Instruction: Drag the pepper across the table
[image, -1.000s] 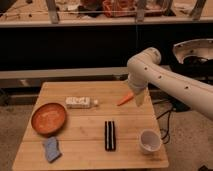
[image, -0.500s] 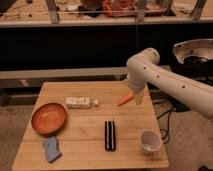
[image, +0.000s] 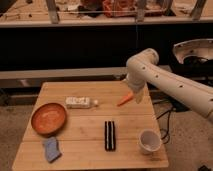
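The pepper (image: 124, 100) is a small slender orange tapered thing lying on the light wooden table (image: 85, 125), toward the back right. My gripper (image: 135, 95) hovers above the pepper's right end, at the tip of the white arm that comes in from the right. The gripper is open and not touching the pepper.
A clear plastic bottle (image: 80, 102) lies on its side left of the pepper. An orange-brown bowl (image: 48, 119) is at the left, a blue sponge (image: 50, 149) at the front left, a black flat bar (image: 109, 135) in the middle front, a white cup (image: 148, 141) at the front right.
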